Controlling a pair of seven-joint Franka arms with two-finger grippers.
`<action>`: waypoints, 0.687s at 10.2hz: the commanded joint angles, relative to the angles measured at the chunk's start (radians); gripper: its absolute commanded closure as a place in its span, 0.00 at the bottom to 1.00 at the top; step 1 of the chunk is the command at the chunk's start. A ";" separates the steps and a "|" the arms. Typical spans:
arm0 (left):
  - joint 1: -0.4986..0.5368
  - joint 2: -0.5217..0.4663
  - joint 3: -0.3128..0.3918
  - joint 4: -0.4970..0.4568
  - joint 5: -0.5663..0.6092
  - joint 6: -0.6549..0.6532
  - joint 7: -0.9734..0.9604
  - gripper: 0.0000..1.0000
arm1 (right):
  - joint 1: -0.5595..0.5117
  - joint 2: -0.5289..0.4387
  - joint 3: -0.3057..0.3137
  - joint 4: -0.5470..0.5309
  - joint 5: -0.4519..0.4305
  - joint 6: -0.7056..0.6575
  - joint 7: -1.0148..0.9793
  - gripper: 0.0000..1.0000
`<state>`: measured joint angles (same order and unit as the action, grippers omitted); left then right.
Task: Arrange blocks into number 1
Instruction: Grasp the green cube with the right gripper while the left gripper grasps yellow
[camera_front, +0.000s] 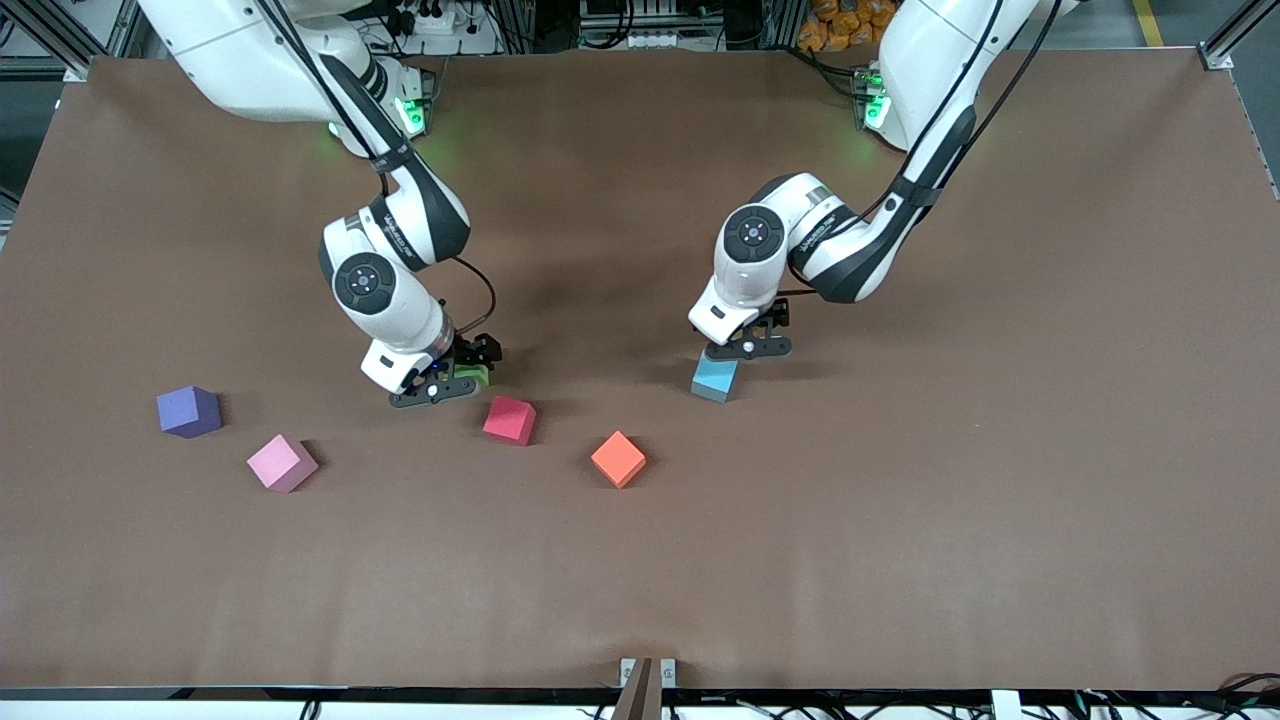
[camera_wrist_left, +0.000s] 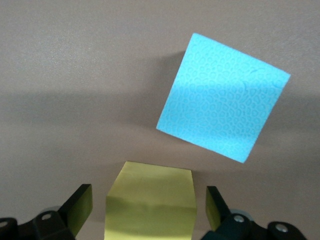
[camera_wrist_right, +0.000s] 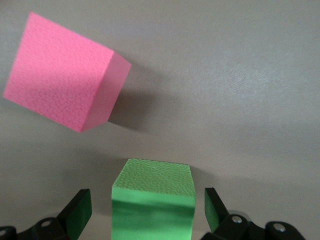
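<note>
I have both tools low on the table, left tool (camera_wrist_left: 150, 210) wide open astride the yellow block (camera_wrist_left: 150, 205), right tool (camera_wrist_right: 147, 210) wide open astride the green block (camera_wrist_right: 152, 200), gripping neither, ready to start the 1.

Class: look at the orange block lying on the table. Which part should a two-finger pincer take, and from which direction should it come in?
Take the orange block by two opposite side faces, coming straight down from above. It is a small cube lying flat on the table, so only its top and sides are free. It sits turned, with a corner toward the front camera, so the pincer would probably need to rotate to square up with the faces. Nothing crowds it.
</note>
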<state>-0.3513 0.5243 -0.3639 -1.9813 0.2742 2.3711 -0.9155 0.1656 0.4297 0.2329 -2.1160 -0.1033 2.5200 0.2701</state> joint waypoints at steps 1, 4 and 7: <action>0.006 0.028 -0.006 0.013 0.016 0.008 -0.023 0.00 | -0.001 0.009 0.003 -0.018 -0.039 0.025 0.018 0.20; 0.008 0.029 -0.006 0.010 -0.001 0.002 -0.020 0.83 | 0.015 -0.026 0.012 -0.033 -0.045 -0.024 0.137 1.00; 0.005 0.029 -0.004 0.009 -0.003 -0.004 -0.049 1.00 | 0.031 -0.080 0.135 -0.035 -0.045 -0.111 0.355 1.00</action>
<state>-0.3497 0.5492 -0.3638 -1.9779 0.2736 2.3707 -0.9297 0.1842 0.4128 0.3135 -2.1289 -0.1304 2.4660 0.5121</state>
